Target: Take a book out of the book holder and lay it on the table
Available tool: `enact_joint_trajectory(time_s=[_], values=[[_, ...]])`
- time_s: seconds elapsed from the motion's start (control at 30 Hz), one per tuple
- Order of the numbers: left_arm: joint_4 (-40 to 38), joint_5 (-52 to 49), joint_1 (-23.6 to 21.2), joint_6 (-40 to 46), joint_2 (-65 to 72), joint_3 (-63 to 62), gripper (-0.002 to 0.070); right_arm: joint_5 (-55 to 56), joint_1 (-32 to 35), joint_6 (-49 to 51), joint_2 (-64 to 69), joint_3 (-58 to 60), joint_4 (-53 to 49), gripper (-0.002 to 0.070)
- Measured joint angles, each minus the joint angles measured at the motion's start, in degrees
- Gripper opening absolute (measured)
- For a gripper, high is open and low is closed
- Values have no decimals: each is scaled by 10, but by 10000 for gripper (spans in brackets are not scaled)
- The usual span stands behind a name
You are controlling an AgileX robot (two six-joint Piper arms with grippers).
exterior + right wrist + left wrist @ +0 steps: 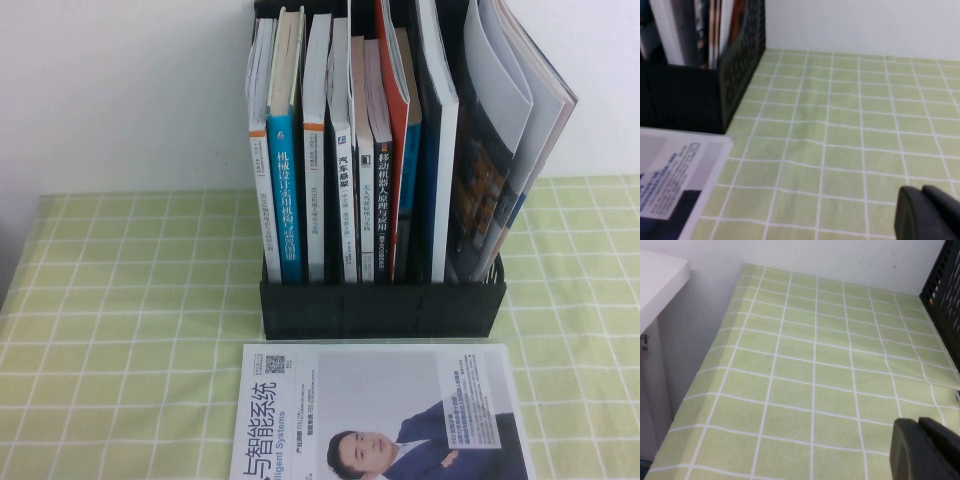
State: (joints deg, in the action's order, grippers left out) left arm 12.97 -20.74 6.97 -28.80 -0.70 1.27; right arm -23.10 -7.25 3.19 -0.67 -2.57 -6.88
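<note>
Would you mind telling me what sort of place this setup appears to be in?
Probably an office or study desk against a white wall: a black book holder full of upright technical books, a magazine lying flat, and a green grid-printed tablecloth.

High cam faces book holder (pixel 382 300) front; wrist cams low, flanking it.

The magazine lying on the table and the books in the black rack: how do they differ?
The magazine lies flat on the green checked table, cover up, in front of the book holder; the books stand upright inside it. It shows a full cover with a suited man; they show mostly narrow spines. It looks wider than any of them. Both carry Chinese titles. Neither the left gripper nor the right gripper touches either.
</note>
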Motion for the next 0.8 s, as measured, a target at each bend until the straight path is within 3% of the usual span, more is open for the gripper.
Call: enact_joint_trajectory(time_s=[0.33,0.8], values=[[0,0,0,0,0,0,-3,26,124,-14,0,41,16,-2],[0,0,0,0,0,0,-3,21,133,-27,0,41,32,-2]])
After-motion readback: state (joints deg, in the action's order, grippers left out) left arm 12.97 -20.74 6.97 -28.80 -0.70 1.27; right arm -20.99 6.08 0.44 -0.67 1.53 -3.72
